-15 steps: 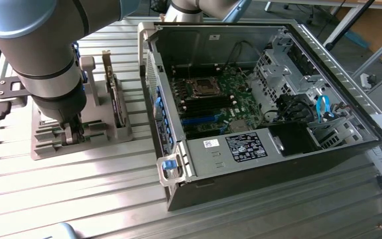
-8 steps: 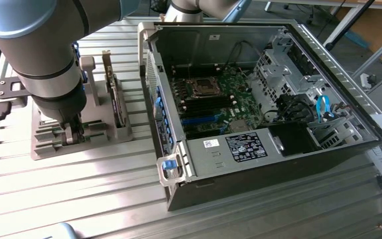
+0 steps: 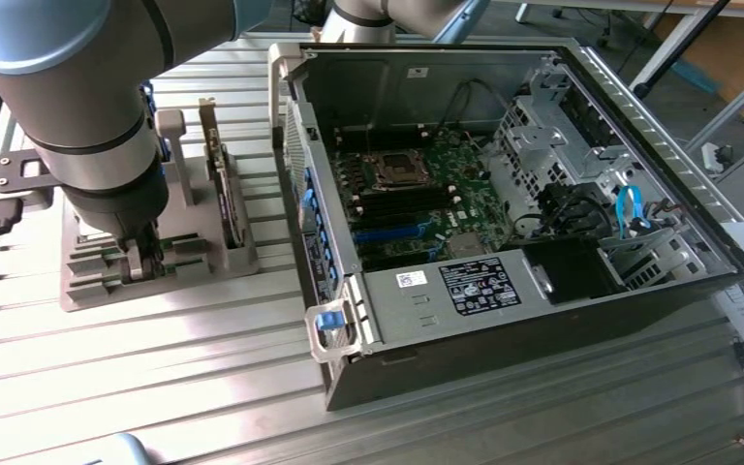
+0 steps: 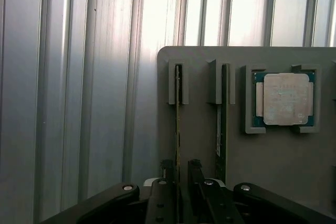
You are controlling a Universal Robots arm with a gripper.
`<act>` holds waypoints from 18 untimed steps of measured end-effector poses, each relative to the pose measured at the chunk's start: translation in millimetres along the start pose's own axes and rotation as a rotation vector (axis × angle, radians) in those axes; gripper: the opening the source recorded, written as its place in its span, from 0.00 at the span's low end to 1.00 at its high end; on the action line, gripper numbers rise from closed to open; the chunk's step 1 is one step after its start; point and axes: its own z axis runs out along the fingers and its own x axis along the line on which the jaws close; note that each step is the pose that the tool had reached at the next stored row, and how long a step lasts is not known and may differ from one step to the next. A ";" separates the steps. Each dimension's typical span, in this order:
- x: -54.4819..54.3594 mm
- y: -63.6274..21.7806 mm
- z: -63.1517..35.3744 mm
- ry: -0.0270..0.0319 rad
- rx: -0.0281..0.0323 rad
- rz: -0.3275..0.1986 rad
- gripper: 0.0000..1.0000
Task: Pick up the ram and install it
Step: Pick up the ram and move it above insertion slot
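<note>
The ram [image 4: 177,124] is a thin green stick standing on edge in a slot of the grey holder [image 4: 199,61]. A second stick [image 4: 222,124] stands in the neighbouring slot. My gripper [image 4: 180,174] is lowered over the first stick with one finger on each side. The fingers [image 4: 167,174] are close around it, and a narrow dark gap still shows on one side. In the exterior view my gripper [image 3: 139,260] reaches down into the holder [image 3: 152,286] at that view's left, beside the open computer case [image 3: 476,281].
A square silver processor chip [image 4: 284,98] lies in a recess of the holder. A dark expansion card [image 3: 224,189] stands upright on the holder, between my arm and the case. The motherboard [image 3: 411,194] lies inside the case. Everything rests on a ribbed metal table [image 3: 152,387].
</note>
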 end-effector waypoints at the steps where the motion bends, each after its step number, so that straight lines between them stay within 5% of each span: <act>1: 0.0 -0.3 0.0 -0.0001 0.0001 0.000 0.25; 18: 0.3 -3.1 -0.1 0.0000 0.0001 0.006 0.25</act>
